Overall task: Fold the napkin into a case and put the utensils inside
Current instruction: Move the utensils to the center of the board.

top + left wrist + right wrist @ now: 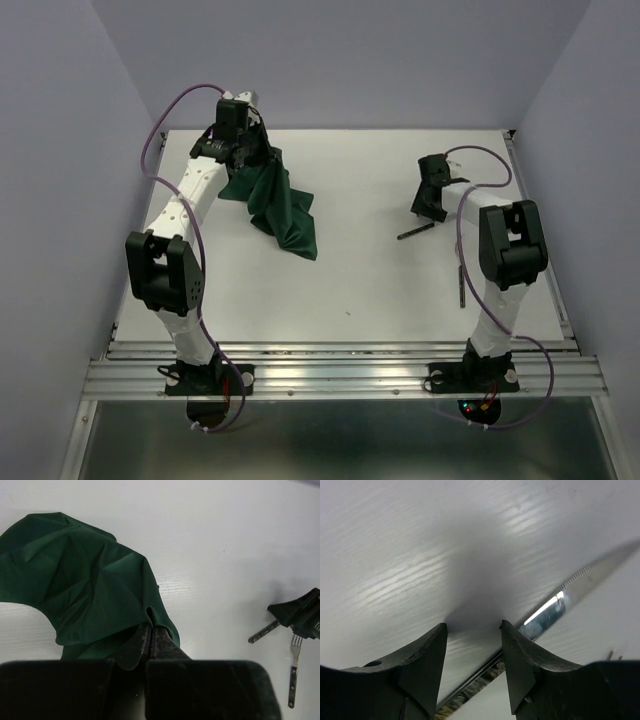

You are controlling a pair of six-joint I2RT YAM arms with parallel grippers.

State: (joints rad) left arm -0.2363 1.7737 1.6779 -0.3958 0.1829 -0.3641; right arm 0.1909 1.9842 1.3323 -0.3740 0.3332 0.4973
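The dark green napkin (282, 207) is bunched at the back left of the table, one part lifted and the rest draping down onto the surface. My left gripper (246, 158) is shut on a fold of the napkin (85, 585), its fingertips (160, 635) pinched together on the cloth edge. My right gripper (428, 208) hovers low at the right, open, over the knife (415, 232). In the right wrist view the knife (585, 580) runs diagonally under the open right gripper (472, 627), its handle passing behind the right finger. The fork (462, 285) lies nearer the front right.
The white table (380, 280) ends in a metal rail at the near side, where both arm bases stand. Lavender walls close in the back and sides. From the left wrist camera the right gripper (300, 612), knife handle (263, 631) and fork (294, 665) show at the right.
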